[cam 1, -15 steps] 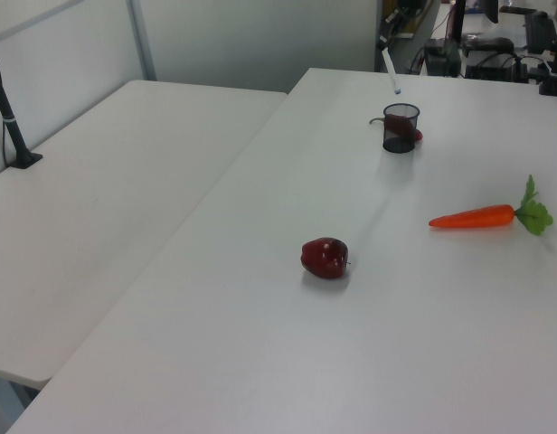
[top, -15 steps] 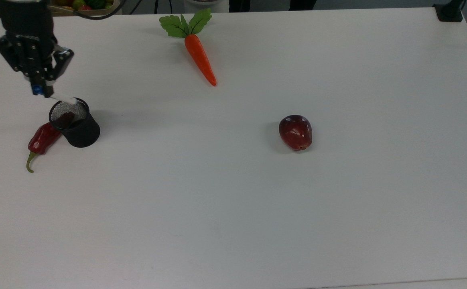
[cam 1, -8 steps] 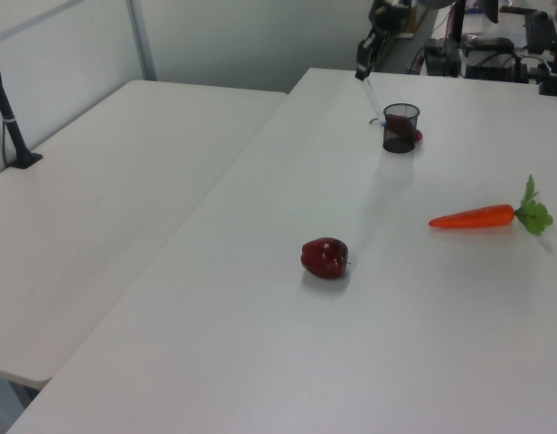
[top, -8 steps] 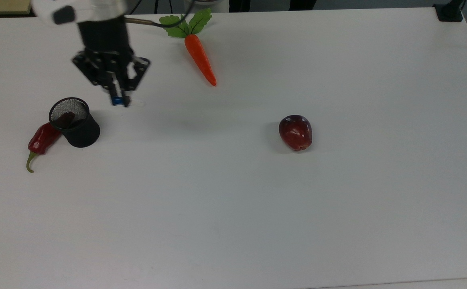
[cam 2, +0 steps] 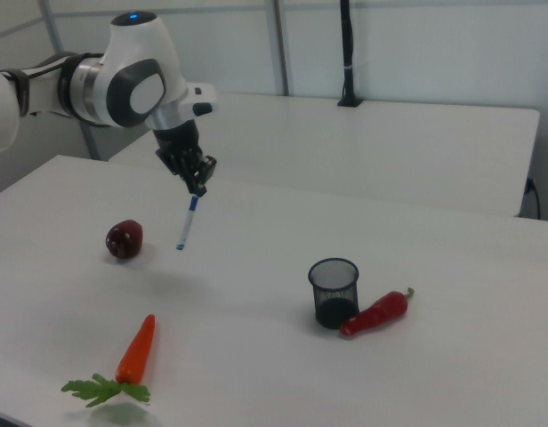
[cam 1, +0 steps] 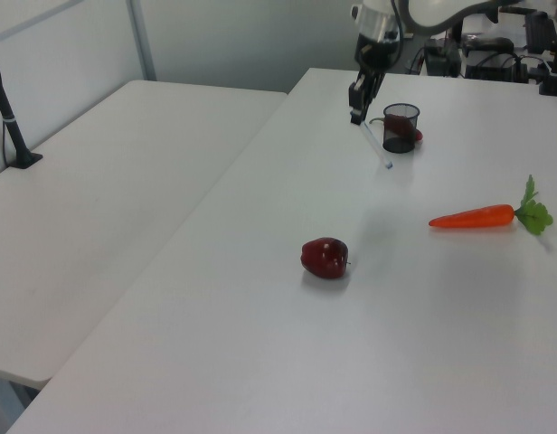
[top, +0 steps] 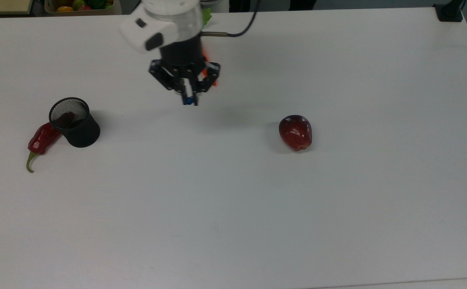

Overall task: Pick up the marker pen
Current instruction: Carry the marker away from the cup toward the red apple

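Now that the gripper (cam 2: 196, 188), jaws clamped on the pen (cam 2: 186, 223), has carried it well away from the cup (cam 2: 334, 292), taking looks done.

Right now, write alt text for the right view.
A white robot arm's gripper holds a slim white marker pen above a white table, between a dark red apple and a black mesh cup beside a red chilli; an orange carrot lies nearer.
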